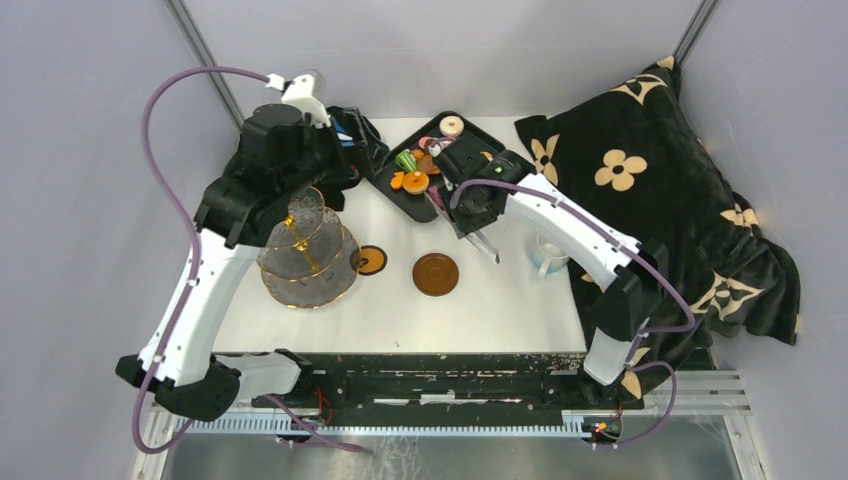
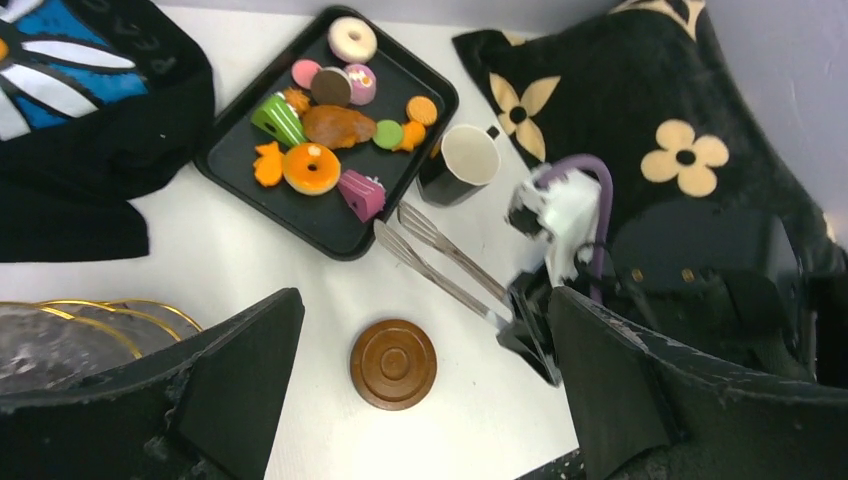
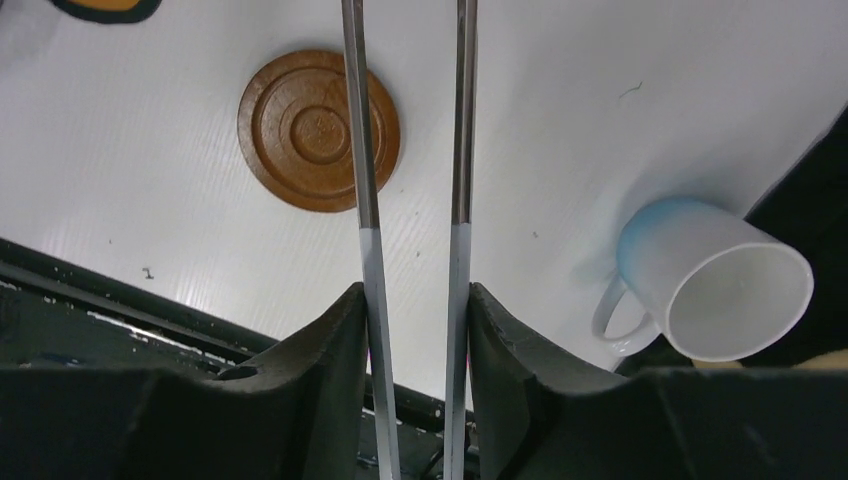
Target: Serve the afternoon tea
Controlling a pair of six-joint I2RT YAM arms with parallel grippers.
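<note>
A black tray (image 2: 230, 165) holds several toy pastries, among them an orange doughnut (image 2: 311, 168), a green wedge (image 2: 278, 118) and a pink slice (image 2: 362, 193); the tray also shows in the top view (image 1: 480, 130). A dark cup (image 2: 465, 160) stands by the tray's right corner. The three-tier glass stand (image 1: 305, 250) is at the left. A brown saucer (image 1: 436, 273) lies mid-table, and a second saucer (image 1: 370, 260) lies beside the stand. The white mug (image 3: 710, 285) stands at the blanket's edge. My left gripper (image 2: 425, 400) is open, high above the brown saucer (image 2: 393, 363). My right gripper (image 3: 415, 320) is shut on metal tongs (image 3: 460, 150).
A black cloth with a blue-white flower (image 2: 70, 80) lies at the back left. A black blanket with tan flowers (image 1: 650, 180) covers the right side. The table's front edge (image 3: 120, 290) runs just below the saucer in the right wrist view.
</note>
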